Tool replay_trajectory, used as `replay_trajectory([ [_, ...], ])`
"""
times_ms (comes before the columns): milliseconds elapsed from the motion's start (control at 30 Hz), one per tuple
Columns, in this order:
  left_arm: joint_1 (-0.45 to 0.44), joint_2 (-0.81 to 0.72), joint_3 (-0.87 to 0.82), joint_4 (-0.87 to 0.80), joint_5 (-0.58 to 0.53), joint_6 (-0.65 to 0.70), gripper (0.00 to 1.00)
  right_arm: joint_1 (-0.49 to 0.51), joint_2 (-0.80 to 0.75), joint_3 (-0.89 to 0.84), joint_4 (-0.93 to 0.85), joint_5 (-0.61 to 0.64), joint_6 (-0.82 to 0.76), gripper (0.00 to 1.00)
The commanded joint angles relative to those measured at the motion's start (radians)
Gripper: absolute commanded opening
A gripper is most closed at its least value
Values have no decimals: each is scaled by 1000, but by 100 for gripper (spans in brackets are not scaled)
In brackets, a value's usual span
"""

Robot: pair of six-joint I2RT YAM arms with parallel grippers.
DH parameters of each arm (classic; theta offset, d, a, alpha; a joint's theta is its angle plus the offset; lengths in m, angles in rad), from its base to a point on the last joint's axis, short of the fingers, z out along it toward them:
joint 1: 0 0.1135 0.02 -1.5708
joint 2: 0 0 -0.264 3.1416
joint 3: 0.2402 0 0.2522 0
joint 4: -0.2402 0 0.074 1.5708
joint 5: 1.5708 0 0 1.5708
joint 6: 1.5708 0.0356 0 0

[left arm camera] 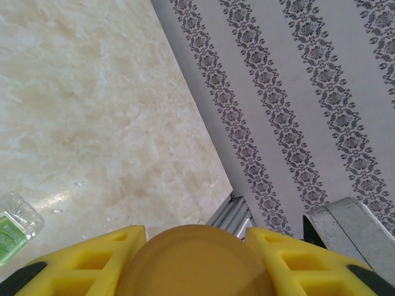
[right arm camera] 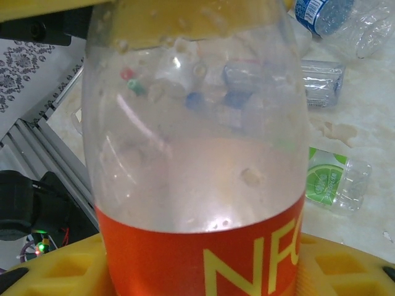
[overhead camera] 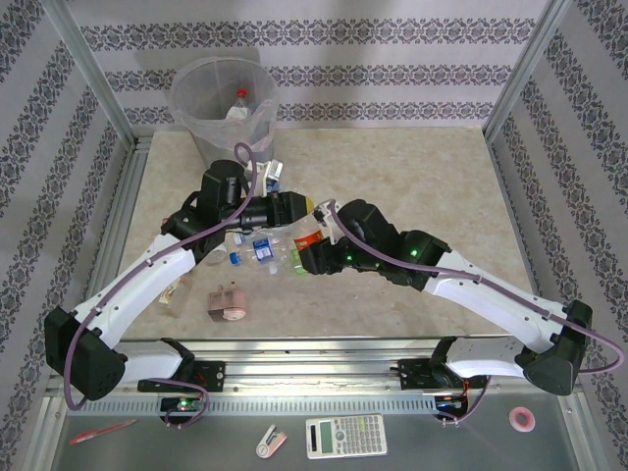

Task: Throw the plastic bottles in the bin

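A clear plastic bottle [overhead camera: 306,238] with an orange label hangs between both grippers above the table's middle. My left gripper [overhead camera: 302,211] is shut on its yellow end [left arm camera: 194,262], which sits tight between the yellow fingers [left arm camera: 111,259]. My right gripper [overhead camera: 312,255] is opening around the labelled body [right arm camera: 197,154]. Several more plastic bottles [overhead camera: 257,250] lie under the arms, among them a green-labelled one [right arm camera: 333,182] and a blue-labelled one [right arm camera: 318,12]. The bin [overhead camera: 224,98] stands at the far left corner with a red-capped bottle [overhead camera: 238,106] inside.
A pink lumpy object [overhead camera: 228,304] lies near the front left of the table. Metal frame posts [overhead camera: 93,78] and patterned walls close in the table's sides. A calculator [overhead camera: 345,437] and a tape roll [overhead camera: 522,420] lie on the near ledge.
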Motion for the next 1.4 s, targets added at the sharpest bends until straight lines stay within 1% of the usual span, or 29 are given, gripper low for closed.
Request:
replay_trajectory([
  [0, 2, 3, 39, -74, -64, 55, 14, -15, -24, -1, 62, 4, 2, 72],
  [67, 15, 2, 41, -93, -78, 54, 11, -17, -30, 6, 62, 24, -1, 86],
  [133, 28, -3, 39, -114, -95, 57, 9, -26, -37, 11, 62, 28, -3, 95],
  [167, 36, -4, 39, -128, -103, 61, 8, -30, -39, 12, 61, 32, -6, 98],
  [333, 75, -22, 39, -189, -135, 79, 7, -66, -45, 17, 46, 20, -4, 98],
  [467, 128, -42, 34, -261, -169, 96, 6, -91, -46, 19, 36, 7, -5, 98],
  [567, 169, -61, 31, -339, -218, 122, 5, -111, -43, 22, 24, -3, -10, 98],
  [833, 333, -133, -10, -516, -316, 116, 4, -161, -18, 51, -11, -45, -40, 98],
  [933, 392, -145, -8, -604, -375, 110, 4, -180, -4, 61, -14, -66, -50, 98],
  [1067, 468, -148, 3, -707, -450, 99, 1, -202, 18, 75, -23, -90, -67, 98],
  [1233, 516, -129, 55, -740, -496, 94, 0, -226, 39, 90, -35, -118, -83, 98],
  [1367, 530, -66, 153, -713, -483, 94, 0, -247, 43, 91, -35, -137, -87, 98],
])
